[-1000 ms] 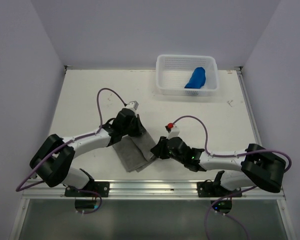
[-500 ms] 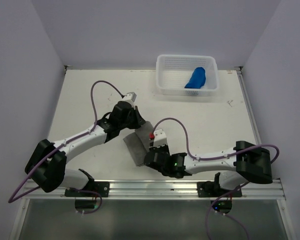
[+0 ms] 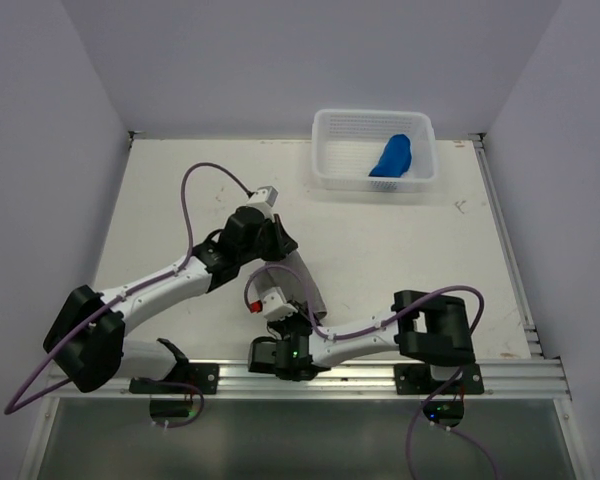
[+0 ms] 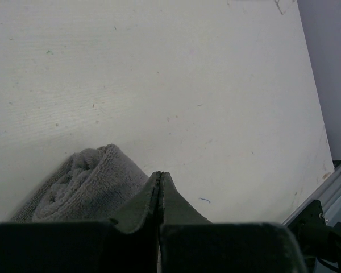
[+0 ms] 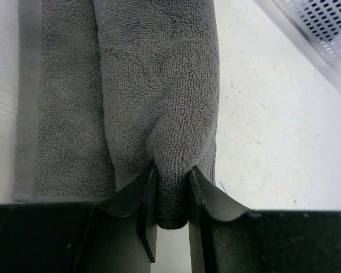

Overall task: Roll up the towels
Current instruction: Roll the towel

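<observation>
1. Because the grey towel [image 5: 159, 85] lies as a half-made roll straight ahead of the right gripper [image 5: 173, 172], its long axis runs directly away from that tool, towards the far side of the table [image 3: 180, 180].
2. The right gripper pinches the near end of the roll, with the cloth bunched between its two fingers. A flat, unrolled strip lies alongside the roll, on the left in the right wrist view.
3. The left gripper [image 4: 160, 177] sits at the far end of the same towel, and in its own view the roll's open end shows just left of its fingers. Those fingers are pressed together. Whether a thin edge of cloth is caught between them I cannot tell.
4. Each arm thus stands at one end of the roll, and only the right one has a sure hold. I judge that the coming move is a turn across the long axis, carrying the roll sideways over the flat strip. Both ends would need to travel together, or the roll will skew.
5. Room is uneven. The right arm reaches low along the near edge, close to the rail, so there is little space towards the robot. Beyond the towel, bare table runs up to the white basket [image 3: 325, 178], which stands well apart at the far right.
6. The blue towel [image 3: 392, 157] lies inside that basket as a compact bundle, out of the way.
7. The two wrists are close together over the towel, so I judge a knock between them the likeliest trouble.
</observation>
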Robot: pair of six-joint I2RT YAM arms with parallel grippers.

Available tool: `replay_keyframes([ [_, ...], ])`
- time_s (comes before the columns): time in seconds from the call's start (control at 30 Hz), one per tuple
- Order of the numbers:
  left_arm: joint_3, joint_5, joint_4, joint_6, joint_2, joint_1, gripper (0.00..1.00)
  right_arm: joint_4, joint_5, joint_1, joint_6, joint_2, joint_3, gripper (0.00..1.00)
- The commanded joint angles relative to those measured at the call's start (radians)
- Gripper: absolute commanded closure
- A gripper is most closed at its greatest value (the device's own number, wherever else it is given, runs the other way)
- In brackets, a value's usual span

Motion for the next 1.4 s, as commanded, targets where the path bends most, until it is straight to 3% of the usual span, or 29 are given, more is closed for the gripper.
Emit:
replay_keyframes([
  [0.0, -0.027, 0.012, 0.094, 0.036, -0.016, -0.018, 1.0, -0.094, 0.073, 0.021, 0.003, 0.064, 0.079, 0.91],
  [0.43, -0.185, -0.029, 0.159, 0.003, 0.062, -0.073, 1.0, -0.058, 0.023, 0.024, 0.01, 0.057, 0.074, 0.84],
  [0.53, -0.217, -0.063, 0.149, -0.005, 0.069, -0.073, 1.0, -0.019, 0.003, 0.025, 0.013, 0.008, 0.046, 0.69],
  [0.67, -0.251, -0.086, 0.146, -0.016, 0.07, -0.072, 1.0, 0.056, -0.04, 0.021, 0.018, -0.109, -0.014, 0.56],
  [0.8, -0.266, -0.095, 0.143, -0.017, 0.067, -0.07, 1.0, 0.073, -0.083, 0.007, 0.049, -0.306, -0.075, 0.41],
  [0.9, -0.273, -0.099, 0.143, -0.02, 0.064, -0.072, 1.0, 0.196, -0.178, -0.01, -0.022, -0.411, -0.161, 0.31],
  [1.0, -0.283, -0.099, 0.145, -0.027, 0.056, -0.07, 1.0, 0.293, -0.373, -0.086, -0.022, -0.534, -0.251, 0.18],
  [1.03, -0.285, -0.1, 0.154, -0.027, 0.053, -0.07, 1.0, 0.315, -0.492, -0.154, 0.004, -0.583, -0.277, 0.16],
  [1.17, -0.299, -0.096, 0.166, -0.03, 0.058, -0.07, 1.0, 0.517, -0.714, -0.31, 0.064, -0.654, -0.447, 0.03],
  [1.37, -0.309, -0.1, 0.16, -0.03, 0.044, -0.07, 1.0, 0.744, -0.948, -0.444, 0.131, -0.591, -0.558, 0.01],
])
